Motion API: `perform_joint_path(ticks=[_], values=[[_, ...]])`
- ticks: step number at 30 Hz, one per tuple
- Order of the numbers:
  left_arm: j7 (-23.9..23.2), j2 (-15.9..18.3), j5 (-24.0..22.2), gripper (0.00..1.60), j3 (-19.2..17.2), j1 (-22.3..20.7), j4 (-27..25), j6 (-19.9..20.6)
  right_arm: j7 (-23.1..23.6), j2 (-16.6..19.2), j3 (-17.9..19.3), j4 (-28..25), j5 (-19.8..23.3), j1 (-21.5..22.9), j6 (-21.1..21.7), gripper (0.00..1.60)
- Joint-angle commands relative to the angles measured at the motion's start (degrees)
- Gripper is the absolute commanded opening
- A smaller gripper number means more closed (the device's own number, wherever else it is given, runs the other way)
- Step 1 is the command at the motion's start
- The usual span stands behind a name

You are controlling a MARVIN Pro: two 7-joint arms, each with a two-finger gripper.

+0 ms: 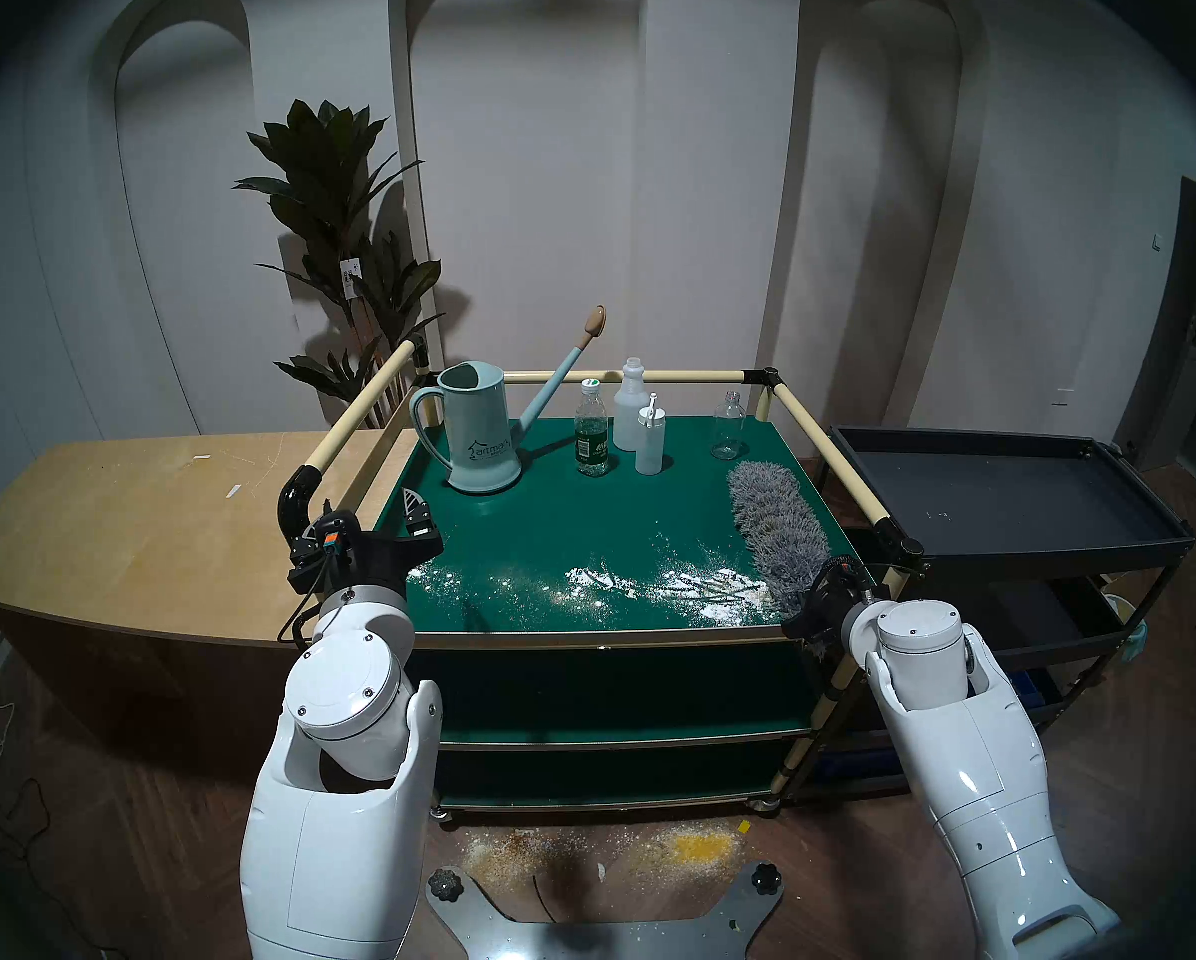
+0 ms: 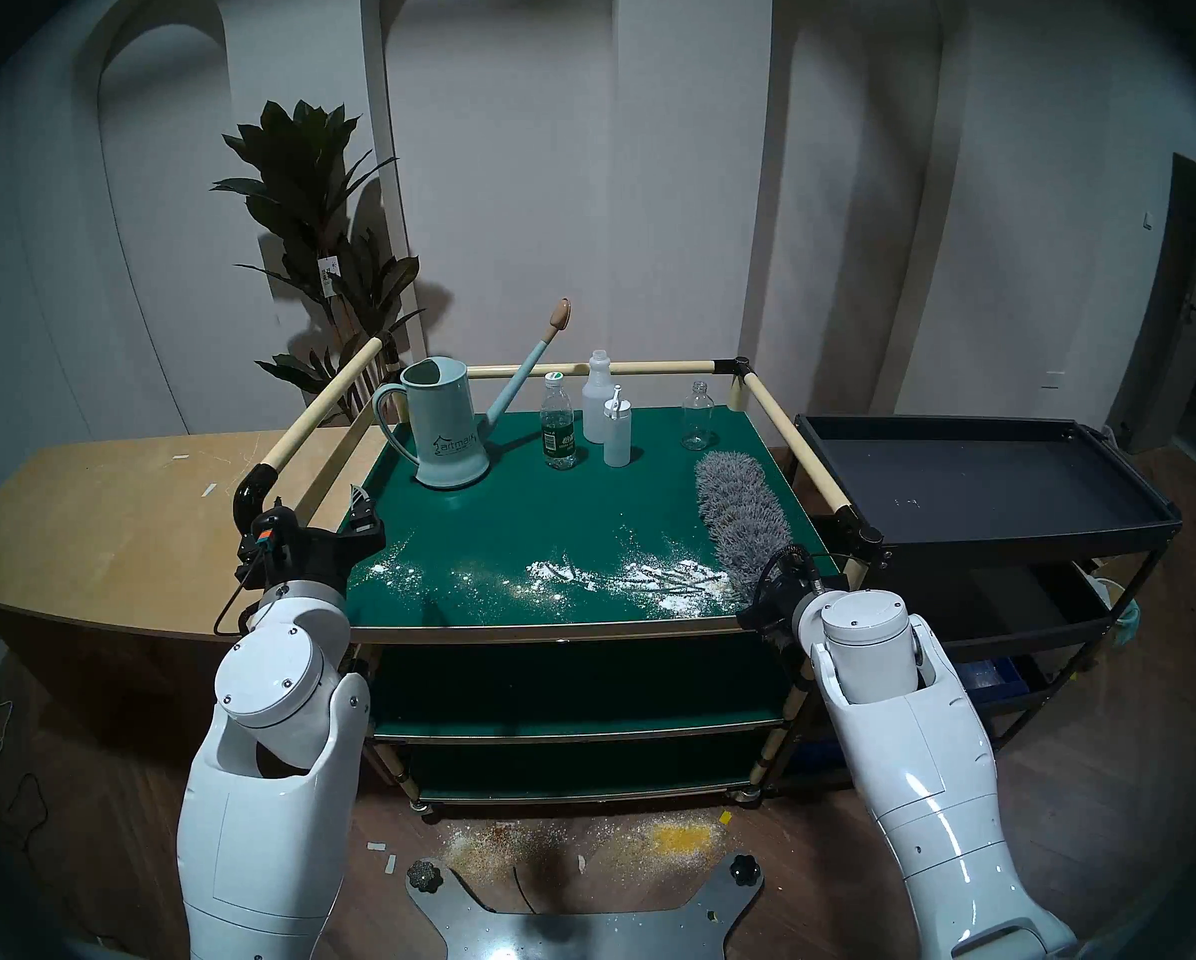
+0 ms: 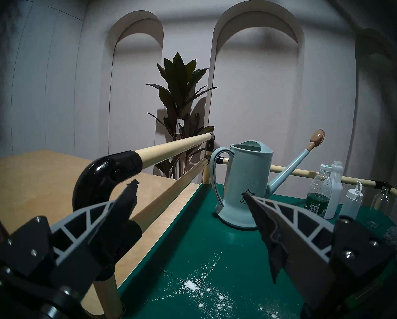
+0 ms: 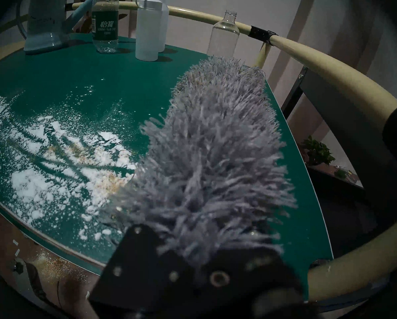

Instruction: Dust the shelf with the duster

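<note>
White powder with tan grit mixed in lies nearest me, scattered along the front strip of the shelf, from its left corner across to the duster's near end. On my right side, the right gripper is clamped shut on the duster at its handle end; the shaggy grey head lies along the shelf's right side, pointing away from me and touching the board. My left gripper hovers at the front left corner with its jaws spread wide and nothing between them, one finger over the rail joint, the other over the green surface.

Mid-shelf is bare green board with open room between the powder and the back row. At the back stand five containers: a pale teal watering can, whose inside I cannot see; a green-labelled water bottle, clear above the label; two white plastic bottles close together, opaque; and a clear glass bottle, uncapped and apparently empty, just beyond the duster's tip.

Cream rails fence the left, back and right edges; the front edge is unrailed.
</note>
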Motion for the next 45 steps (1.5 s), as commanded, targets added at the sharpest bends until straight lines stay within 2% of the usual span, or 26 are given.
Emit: perform_joint_path(ticks=[1, 12, 45], values=[[0.6, -0.2, 0.0, 1.6, -0.7, 1.5, -3.0, -0.6, 1.2, -0.1, -1.8, -1.0, -0.1, -0.6, 0.6, 0.0], [2.5, -0.8, 0.1, 1.6, -1.8, 3.8, -4.5, -0.8, 2.1, -0.1, -4.9, 1.6, -1.2, 1.1, 0.1, 0.0], [7.8, -2.5, 1.4, 1.6, -4.1, 5.6, -6.1, -0.1, 5.4, -2.0, -13.8, 5.2, -2.1, 6.2, 0.0, 0.0]])
